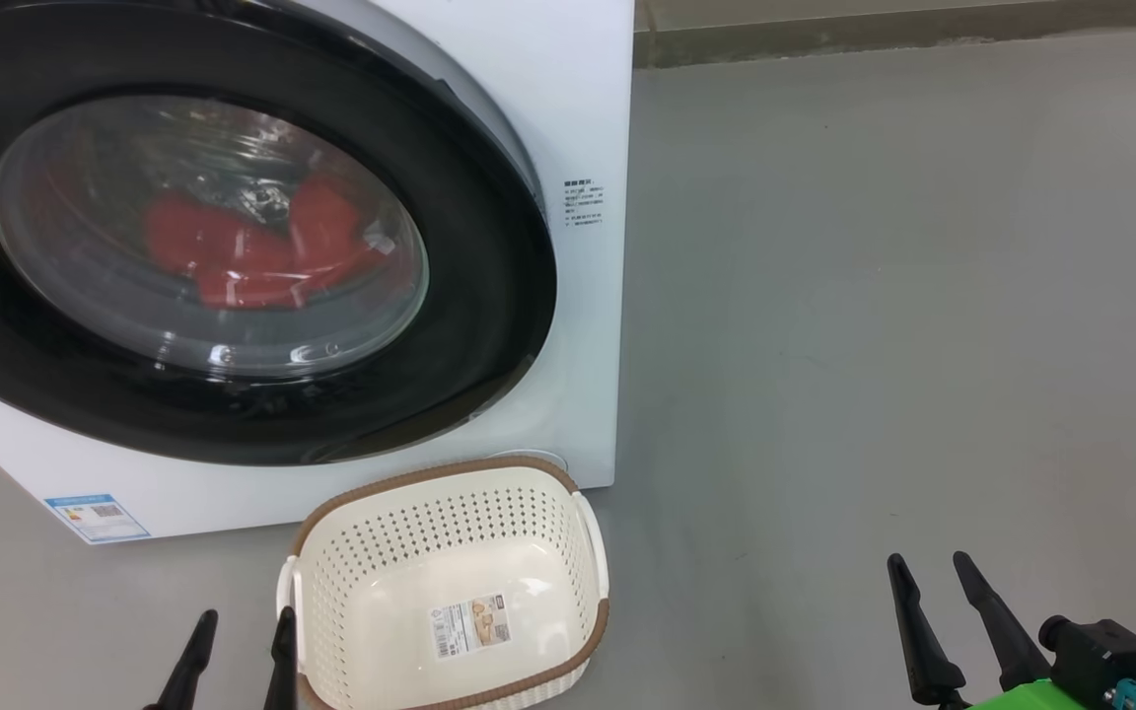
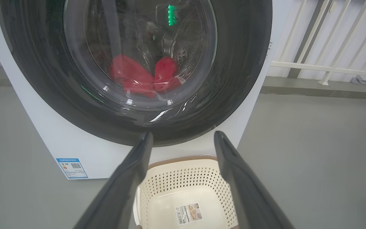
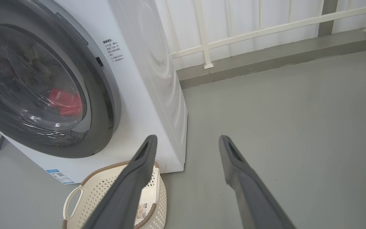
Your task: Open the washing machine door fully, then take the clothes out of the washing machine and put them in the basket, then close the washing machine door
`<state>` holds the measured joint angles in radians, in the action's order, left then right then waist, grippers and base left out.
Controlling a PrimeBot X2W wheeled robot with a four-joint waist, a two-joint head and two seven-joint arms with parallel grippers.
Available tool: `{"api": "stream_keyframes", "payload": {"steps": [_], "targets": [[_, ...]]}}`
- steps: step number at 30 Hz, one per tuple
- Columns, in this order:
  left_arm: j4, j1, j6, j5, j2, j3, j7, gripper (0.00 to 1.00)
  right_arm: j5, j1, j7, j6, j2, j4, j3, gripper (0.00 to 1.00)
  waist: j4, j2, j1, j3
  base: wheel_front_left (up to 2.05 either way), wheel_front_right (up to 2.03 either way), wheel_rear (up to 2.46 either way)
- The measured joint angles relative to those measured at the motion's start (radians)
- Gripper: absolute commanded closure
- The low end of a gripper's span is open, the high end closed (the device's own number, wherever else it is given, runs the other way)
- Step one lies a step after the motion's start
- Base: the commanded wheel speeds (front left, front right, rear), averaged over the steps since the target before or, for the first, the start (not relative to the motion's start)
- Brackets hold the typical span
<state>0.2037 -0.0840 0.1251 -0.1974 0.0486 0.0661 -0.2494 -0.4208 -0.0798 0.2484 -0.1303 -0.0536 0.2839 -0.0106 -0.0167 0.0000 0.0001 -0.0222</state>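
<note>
1. Far left and near, the left gripper (image 1: 246,616) hangs low beside the basket's left handle. Its two fingers are spread wide with nothing between them. I judge it best kept out of the door's swing for this step.
2. The washing machine door (image 1: 489,325) fills the left and middle of the scene. Its black rim appears to lie flat against the washing machine (image 1: 578,118), so opening it is the step in hand.
3. The clothes (image 1: 233,256) lie behind the glass, low in the drum, as a red heap. Nothing can be reached until the door is wide open.
4. The basket (image 1: 430,478) stands empty on the floor (image 1: 874,345), near and just left of centre, close under the door's lower rim. I cannot tell whether the swinging door clears it, so watch that gap.
5. On the door's right edge, the right wrist view shows a small dark notch (image 3: 98,61) by the rim. No handle is plain to see. I judge the right edge to be the free side and the place to hook a finger.
6. Near right, the right gripper (image 1: 928,560) hovers over bare floor, well apart from the machine, fingers fully parted and empty. It seems better placed to reach that edge: come in from the right, catch the rim, and pull in an arc toward the left.
</note>
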Motion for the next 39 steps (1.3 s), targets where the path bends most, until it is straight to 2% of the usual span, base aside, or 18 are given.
{"api": "stream_keyframes", "payload": {"steps": [15, 16, 17, 22, 25, 34, 39], "targets": [[0.006, 0.0, 0.0, -0.008, 0.0, 0.001, 0.0, 0.0, 0.0, -0.009, 0.004, 0.0, 0.004, -0.011, 0.017, 0.0, 0.0, 0.0, 0.0, 0.0, 0.0, 0.0, 0.0], [0.006, 0.0, 0.0, -0.008, 0.0, 0.001, 0.0, 0.0, 0.0, -0.009, 0.004, 0.0, 0.004, -0.012, 0.016, 0.65, -0.001, 0.0, 0.0, -0.001, 0.0, 0.0, 0.0], [0.005, 0.0, 0.0, -0.008, 0.0, 0.001, 0.0, 0.0, 0.0, -0.009, 0.004, 0.0, 0.005, -0.014, 0.016, 1.0, -0.001, 0.0, 0.0, -0.002, 0.0, 0.0, 0.0], [0.003, 0.0, 0.0, -0.008, 0.0, -0.004, 0.0, 0.0, -0.032, 0.005, 0.004, 0.0, 0.005, -0.031, -0.023, 1.0, -0.008, 0.0, 0.0, -0.011, 0.0, 0.0, 0.0], [-0.002, 0.001, 0.0, -0.01, 0.0, -0.009, 0.0, 0.0, -0.094, 0.052, 0.004, 0.0, 0.008, -0.044, -0.064, 1.0, -0.014, 0.0, 0.0, -0.019, 0.0, 0.0, 0.0], [-0.011, 0.026, 0.0, -0.026, -0.001, -0.062, 0.0, 0.0, -0.336, 0.332, 0.007, 0.0, 0.003, -0.082, -0.17, 1.0, -0.043, 0.0, 0.0, -0.062, 0.0, 0.0, 0.0], [-0.013, 0.067, 0.0, -0.045, -0.001, -0.099, 0.0, 0.0, -0.402, 0.499, 0.007, 0.0, -0.004, -0.066, -0.222, 1.0, -0.071, 0.0, 0.0, -0.099, 0.0, 0.0, 0.0]]}}
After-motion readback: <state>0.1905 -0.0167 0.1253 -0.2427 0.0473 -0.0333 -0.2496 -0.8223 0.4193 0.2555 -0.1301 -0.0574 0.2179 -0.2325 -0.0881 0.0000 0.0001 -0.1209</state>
